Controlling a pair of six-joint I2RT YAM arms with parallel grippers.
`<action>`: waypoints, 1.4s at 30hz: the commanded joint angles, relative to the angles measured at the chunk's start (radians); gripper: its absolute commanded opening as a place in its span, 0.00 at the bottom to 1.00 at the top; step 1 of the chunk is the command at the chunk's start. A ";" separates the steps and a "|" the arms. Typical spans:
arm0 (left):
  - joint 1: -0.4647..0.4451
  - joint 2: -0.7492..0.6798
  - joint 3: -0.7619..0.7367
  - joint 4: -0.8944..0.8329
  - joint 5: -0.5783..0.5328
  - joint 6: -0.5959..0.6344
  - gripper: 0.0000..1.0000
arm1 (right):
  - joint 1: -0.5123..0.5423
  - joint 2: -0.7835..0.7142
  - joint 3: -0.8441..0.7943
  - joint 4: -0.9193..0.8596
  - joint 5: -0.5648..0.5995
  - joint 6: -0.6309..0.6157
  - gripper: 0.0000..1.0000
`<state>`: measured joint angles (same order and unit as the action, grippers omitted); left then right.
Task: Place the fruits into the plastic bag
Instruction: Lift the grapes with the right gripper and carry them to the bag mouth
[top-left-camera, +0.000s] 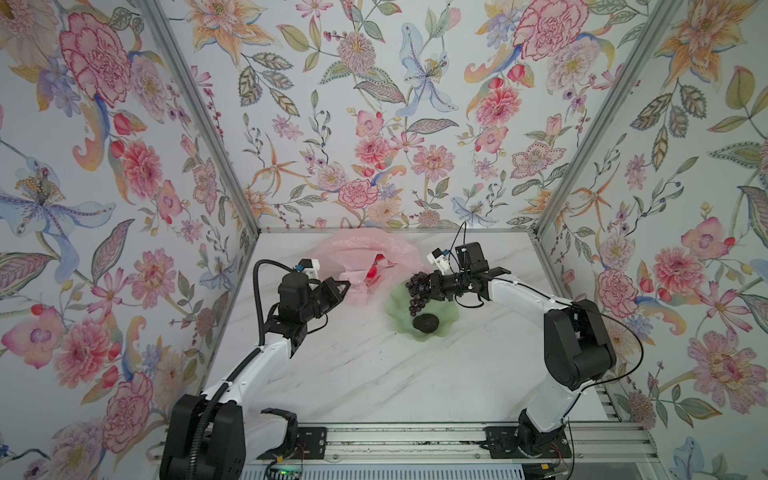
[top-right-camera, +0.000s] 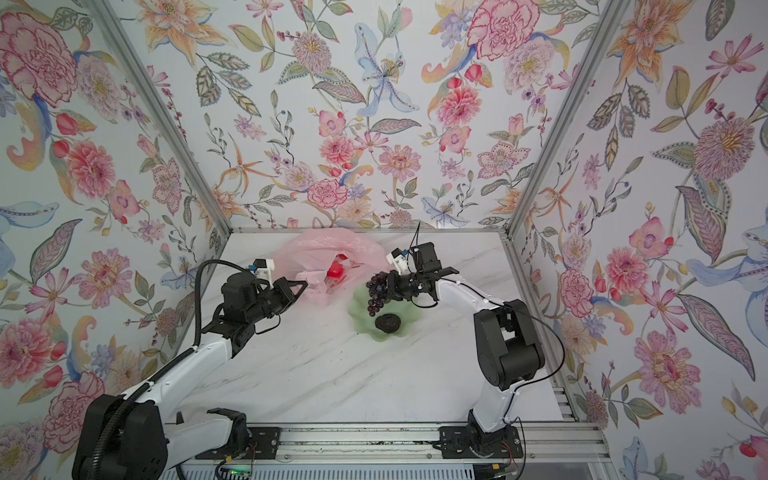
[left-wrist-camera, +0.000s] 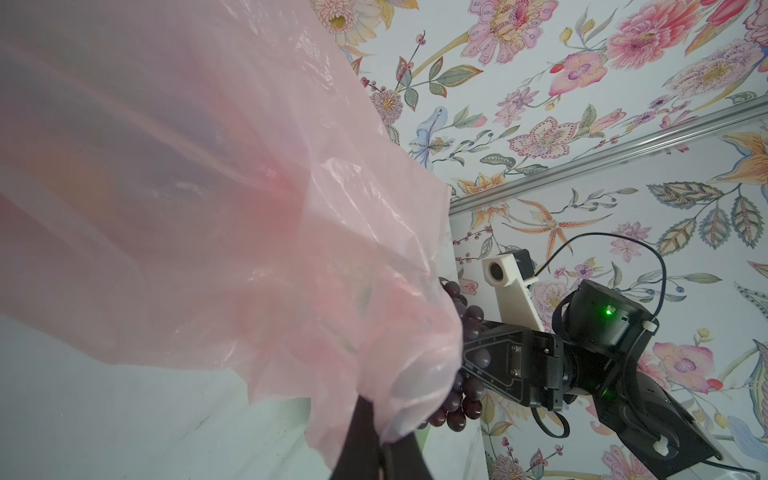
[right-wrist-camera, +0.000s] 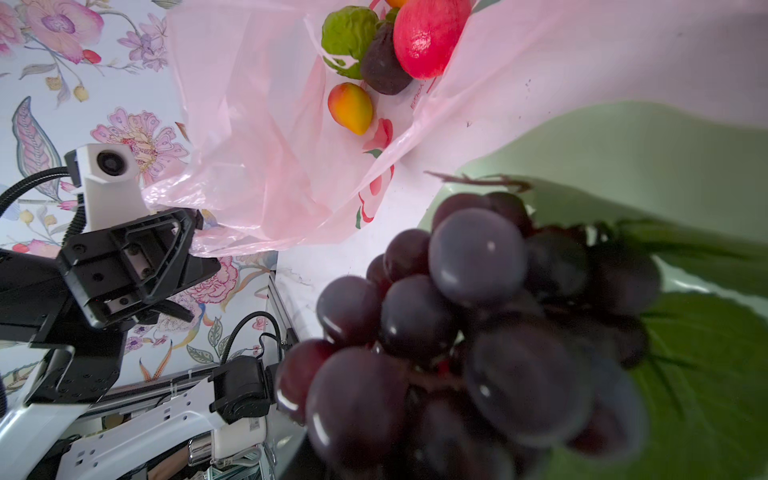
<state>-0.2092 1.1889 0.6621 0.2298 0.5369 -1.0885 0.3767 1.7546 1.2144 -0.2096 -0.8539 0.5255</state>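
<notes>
The pale pink plastic bag (top-left-camera: 365, 249) (top-right-camera: 324, 245) lies at the back of the table with its mouth open. My left gripper (top-left-camera: 347, 286) (top-right-camera: 305, 285) (left-wrist-camera: 380, 436) is shut on the bag's near edge and holds it up. Inside the bag lie a red apple (right-wrist-camera: 428, 37), a green fruit (right-wrist-camera: 349, 35), a dark fruit (right-wrist-camera: 382, 66) and an orange-yellow mango (right-wrist-camera: 351, 108). My right gripper (top-left-camera: 428, 286) (top-right-camera: 388, 286) is shut on the dark purple grape bunch (top-left-camera: 417, 291) (right-wrist-camera: 478, 311), which hangs over the dish beside the bag's mouth. The grapes hide the right gripper's fingertips in the right wrist view.
The pale green scalloped dish (top-left-camera: 440, 328) (top-right-camera: 401, 326) sits right of the bag, with a dark brown round fruit (top-left-camera: 424, 322) (top-right-camera: 387, 322) in it. Floral walls enclose the back and both sides. A metal rail runs along the table's front edge.
</notes>
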 joint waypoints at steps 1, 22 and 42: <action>0.004 0.005 0.031 0.020 -0.012 0.007 0.00 | -0.016 -0.067 -0.004 0.043 -0.060 0.003 0.23; 0.000 0.014 0.081 0.058 0.036 0.001 0.00 | 0.029 -0.067 0.241 0.085 -0.248 0.095 0.25; -0.004 0.064 0.193 0.011 0.084 0.052 0.00 | 0.161 0.336 0.420 0.765 -0.427 0.634 0.24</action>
<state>-0.2096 1.2400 0.8211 0.2565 0.5919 -1.0679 0.5377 2.0506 1.6287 0.2604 -1.2243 0.9676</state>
